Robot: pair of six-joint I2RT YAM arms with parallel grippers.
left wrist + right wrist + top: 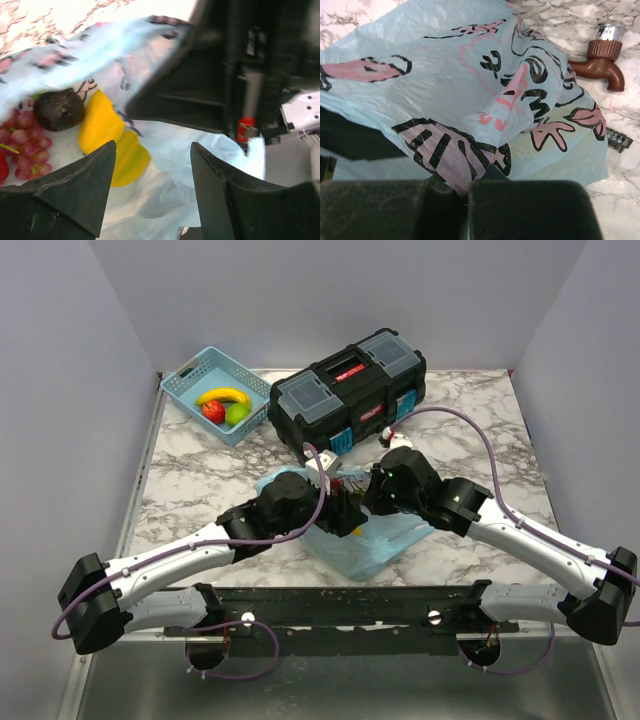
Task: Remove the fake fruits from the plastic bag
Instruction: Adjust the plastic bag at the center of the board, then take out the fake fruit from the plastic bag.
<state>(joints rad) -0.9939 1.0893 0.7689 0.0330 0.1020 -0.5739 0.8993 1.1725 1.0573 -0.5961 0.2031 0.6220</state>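
Bag (375,540) lies on bench (190,490); its thin, slippery film is pinched by right jaws. Left jaws are closing on yellow fruit (102,125) inside: light, glossy, probably rigid; middle is favoured.

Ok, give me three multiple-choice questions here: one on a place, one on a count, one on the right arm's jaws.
1. Where is the blue basket? A) far left corner of the table, beside the black toolbox B) on the toolbox C) near right edge
2. How many fruits lie in it? A) one B) three C) six
3. The right arm's jaws are: A) wide open B) shut on nothing C) shut on the plastic bag
Answers: 1 A, seen in the top view; 2 B, banana, red fruit, green fruit; 3 C, bag film is pinched between them.
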